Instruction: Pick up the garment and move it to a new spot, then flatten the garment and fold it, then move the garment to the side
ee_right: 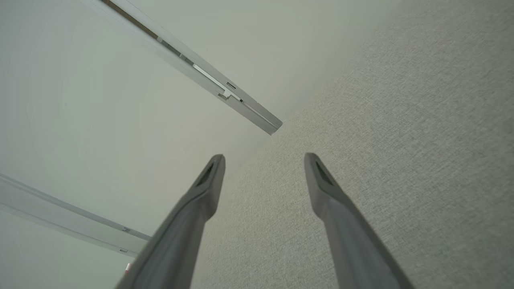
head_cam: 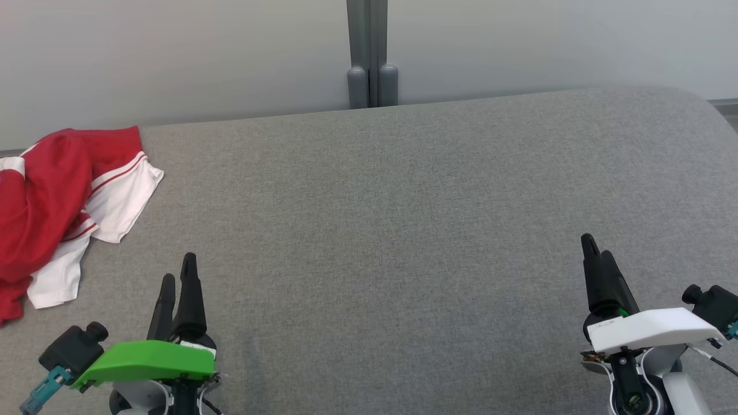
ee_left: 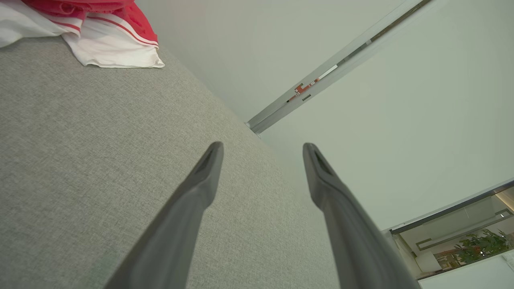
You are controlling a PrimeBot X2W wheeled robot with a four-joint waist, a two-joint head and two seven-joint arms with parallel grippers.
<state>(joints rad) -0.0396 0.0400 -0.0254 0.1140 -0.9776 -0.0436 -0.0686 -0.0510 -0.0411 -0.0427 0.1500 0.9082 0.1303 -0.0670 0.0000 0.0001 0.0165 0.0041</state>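
- Setting: office-like test room, as far as I can tell.
- My work surface: wide, covered in grey woven fabric.
- Pale partition walls behind it, joined by a grey metal post.
- Glazed opening with green plants beyond.

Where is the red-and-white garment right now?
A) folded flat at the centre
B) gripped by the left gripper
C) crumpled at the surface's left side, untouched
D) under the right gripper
C: the garment lies bunched at the left of the grey surface, apart from the open left gripper.
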